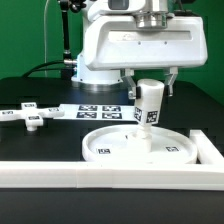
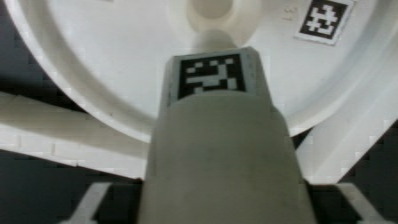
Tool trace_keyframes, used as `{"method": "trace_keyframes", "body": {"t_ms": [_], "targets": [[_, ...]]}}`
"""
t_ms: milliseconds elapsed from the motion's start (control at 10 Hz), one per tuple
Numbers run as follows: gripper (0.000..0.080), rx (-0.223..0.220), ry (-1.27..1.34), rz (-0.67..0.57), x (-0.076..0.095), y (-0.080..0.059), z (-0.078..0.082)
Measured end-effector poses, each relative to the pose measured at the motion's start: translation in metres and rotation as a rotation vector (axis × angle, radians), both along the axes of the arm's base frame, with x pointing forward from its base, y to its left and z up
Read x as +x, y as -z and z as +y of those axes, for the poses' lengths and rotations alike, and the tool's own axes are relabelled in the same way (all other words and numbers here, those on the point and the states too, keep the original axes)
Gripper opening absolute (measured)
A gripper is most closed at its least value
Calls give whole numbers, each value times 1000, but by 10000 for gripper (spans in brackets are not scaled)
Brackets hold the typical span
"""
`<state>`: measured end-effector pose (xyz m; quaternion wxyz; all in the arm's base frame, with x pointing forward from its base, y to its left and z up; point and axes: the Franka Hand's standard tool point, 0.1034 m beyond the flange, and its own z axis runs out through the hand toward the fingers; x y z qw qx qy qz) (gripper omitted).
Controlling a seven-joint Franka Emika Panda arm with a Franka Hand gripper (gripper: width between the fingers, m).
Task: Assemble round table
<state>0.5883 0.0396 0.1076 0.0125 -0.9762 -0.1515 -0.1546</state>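
Note:
The large white rimmed round disc (image 1: 140, 146) lies flat on the black table near the front rail. My gripper (image 1: 150, 88) is shut on the short cylindrical leg (image 1: 149, 104) and holds it upright, slightly tilted, over the disc's middle. Its lower end is at or just above the disc's centre; I cannot tell if they touch. In the wrist view the leg (image 2: 217, 120) with its square tag fills the middle and reaches toward the disc (image 2: 107, 60); dark finger pads (image 2: 121, 205) press its sides. The flat cross-shaped base (image 1: 28, 116) lies at the exterior view's left.
The marker board (image 1: 100, 110) lies on the table behind the disc. A long straight white rail (image 1: 110, 176) runs along the front, with a side piece (image 1: 208, 150) at the exterior view's right. The robot's white base (image 1: 100, 60) stands behind.

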Motion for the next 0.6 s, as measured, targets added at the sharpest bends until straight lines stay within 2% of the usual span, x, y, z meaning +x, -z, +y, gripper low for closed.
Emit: {"method": "trace_keyframes", "body": {"t_ms": [300,600], "targets": [[410,-11,2,-18,-6,4,-10],[410,-11,1,-22,-9,7,-7]]}}
